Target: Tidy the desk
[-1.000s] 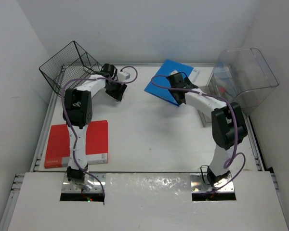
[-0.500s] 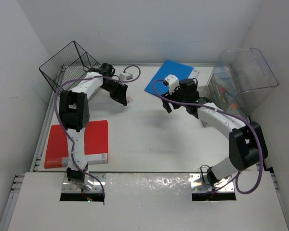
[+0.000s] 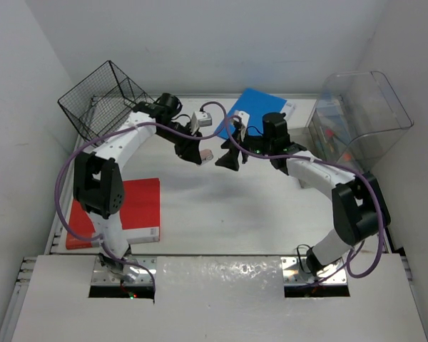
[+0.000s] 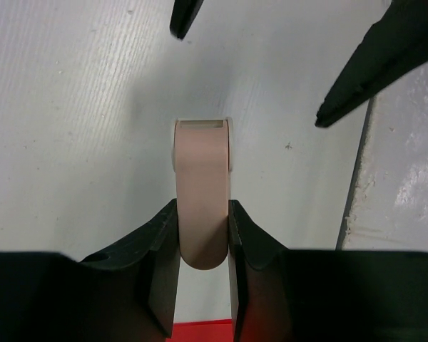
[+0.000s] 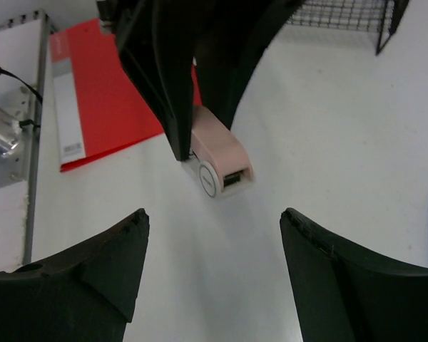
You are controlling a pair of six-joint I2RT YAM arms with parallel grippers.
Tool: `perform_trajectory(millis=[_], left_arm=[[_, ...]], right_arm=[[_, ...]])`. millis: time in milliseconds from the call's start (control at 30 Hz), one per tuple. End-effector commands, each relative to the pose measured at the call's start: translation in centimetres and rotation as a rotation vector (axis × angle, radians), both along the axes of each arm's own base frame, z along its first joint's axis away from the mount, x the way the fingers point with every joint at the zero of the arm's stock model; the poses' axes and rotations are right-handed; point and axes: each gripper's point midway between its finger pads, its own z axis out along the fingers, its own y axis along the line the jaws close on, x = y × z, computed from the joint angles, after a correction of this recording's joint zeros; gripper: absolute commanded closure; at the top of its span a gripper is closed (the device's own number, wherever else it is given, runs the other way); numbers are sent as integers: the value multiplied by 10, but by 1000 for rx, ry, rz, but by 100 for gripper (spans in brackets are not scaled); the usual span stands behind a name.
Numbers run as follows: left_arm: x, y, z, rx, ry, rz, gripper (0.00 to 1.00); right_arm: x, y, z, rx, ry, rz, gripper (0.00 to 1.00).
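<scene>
I have the left jaws pinching the pink piece (image 4: 202, 192) by its rear half, with the front half and its white end sticking out clear of the pads. It hangs in the air over the middle of the bench (image 3: 221, 214), which runs under both arms from the near rail to the back wall. The right jaws are spread wide and face the piece head-on. Their fingertips (image 4: 357, 71) sit just beyond its free end and touch nothing.

This looks to me like a handover, and that is where it can go wrong:

- **Early release:** if I let go on the left before the right has closed, the piece falls to the bench. It may skid toward the red folder (image 3: 139, 203) or off the edge.
- **Uneven closing:** the right fingers stand unevenly about the piece in the left wrist view. The nearer one could strike first and lever the piece out of the left grip.
- **Crowded arms:** the two wrists are nose to nose. A small overshoot would knock finger against finger, or push the piece back through the left pads.
- **Cables:** the purple cable loops hang close to both wrists and could catch on a turn.

I cannot tell what the pink piece is, so I cannot say whether it belongs in the basket (image 3: 103, 100) or the clear bin (image 3: 364, 107).
</scene>
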Motion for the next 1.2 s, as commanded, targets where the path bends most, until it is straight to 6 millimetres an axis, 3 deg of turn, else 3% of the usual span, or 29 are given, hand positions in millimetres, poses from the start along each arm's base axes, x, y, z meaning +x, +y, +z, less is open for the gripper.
perform_trajectory(millis=[0,167,400,567,767,1067,1167], left_arm=[[-9,-7,28,-76,-77,-57,100],[-18,-16,30,-87,-69,-83,100],[-25,-17,39,-116,-61,-101,100],[-35,-16,41,-122,-67,-129,100],[-40,-20,43,-135,-66,-147,100],[-46,-22,37,-140,-37,-157,100],[-42,-25,42,-155,-52,-154,100]], right_arm=[[-12,18,34,101,-85,121,28],[-16,31,17,59,-16,171,30],[-14,34,18,66,-23,177,31],[-16,38,22,83,-1,214,43],[-16,41,19,90,26,239,45],[-26,43,30,129,37,298,53],[-26,44,28,132,70,300,65]])
